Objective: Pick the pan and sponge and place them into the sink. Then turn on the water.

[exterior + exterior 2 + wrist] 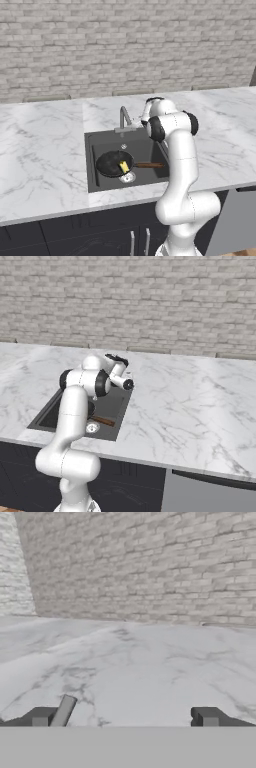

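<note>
The frying pan [115, 163] lies in the sink [95, 150], its round black bowl left of the basin's middle and its reddish-brown wooden handle [149, 165] pointing toward 3 o'clock in the left base view. The sponge [123, 166] sits inside the pan, yellow side showing, toward the bowl's 4 o'clock edge, and the silver drain [127, 177] shows just past the pan's rim at about 5 o'clock. The sink is a dark grey recessed basin set in the white marble desk [40, 160]; the slim grey faucet [123, 119] stands on the desk at the basin's far edge, at roughly 12 o'clock from the pan. No water can be made out at the spout. The end effector [125, 718] is released, jaws standing wide apart with nothing between them: in the hand view its two dark fingertips [207, 717] rise well apart over bare marble, with a short grey bar (probably part of the faucet, though too little shows to be sure) leaning beside the left-hand tip. That view looks across the desk toward the grey brick wall [150, 567]. In the right base view the hand [118, 368] is held above the sink's far edge, the white arm bending over the basin and hiding most of the pan, so that the handle and drain show beside the arm. In the left base view the arm's upper links stand at the sink's 1 o'clock corner, just beside the faucet.
</note>
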{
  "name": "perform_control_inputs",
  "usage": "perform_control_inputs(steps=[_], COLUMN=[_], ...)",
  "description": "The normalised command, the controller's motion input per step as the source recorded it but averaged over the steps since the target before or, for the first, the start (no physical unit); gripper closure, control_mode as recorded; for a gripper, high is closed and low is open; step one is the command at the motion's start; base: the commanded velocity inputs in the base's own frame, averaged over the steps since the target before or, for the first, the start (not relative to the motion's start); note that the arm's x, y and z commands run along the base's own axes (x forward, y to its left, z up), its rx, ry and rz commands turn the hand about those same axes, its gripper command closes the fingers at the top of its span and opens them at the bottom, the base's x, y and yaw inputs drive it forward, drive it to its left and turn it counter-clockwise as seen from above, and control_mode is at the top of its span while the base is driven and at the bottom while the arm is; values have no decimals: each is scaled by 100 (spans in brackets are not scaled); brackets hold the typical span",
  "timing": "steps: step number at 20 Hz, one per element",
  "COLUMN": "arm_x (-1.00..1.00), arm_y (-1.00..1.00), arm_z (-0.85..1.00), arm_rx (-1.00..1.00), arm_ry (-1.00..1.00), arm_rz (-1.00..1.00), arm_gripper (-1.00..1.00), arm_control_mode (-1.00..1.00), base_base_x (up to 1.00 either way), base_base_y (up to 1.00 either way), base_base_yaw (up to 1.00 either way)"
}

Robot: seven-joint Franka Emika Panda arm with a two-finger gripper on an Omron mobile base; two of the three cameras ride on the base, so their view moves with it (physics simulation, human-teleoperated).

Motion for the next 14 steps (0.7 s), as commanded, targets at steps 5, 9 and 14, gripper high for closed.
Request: perform_control_inputs(steps=[5,9,14], arm_x=[13,17,28], arm_y=[-100,-100,-100], arm_z=[-97,-100,-100], arm_rx=[0,0,-8], arm_ry=[0,0,0], arm_rz=[-13,-12,-14], arm_gripper=[-100,-100,-100], arm_control_mode=[-100,-100,-100], base_base_x=[0,0,0], base_base_y=[0,0,0], base_base_yaw=[0,0,0])
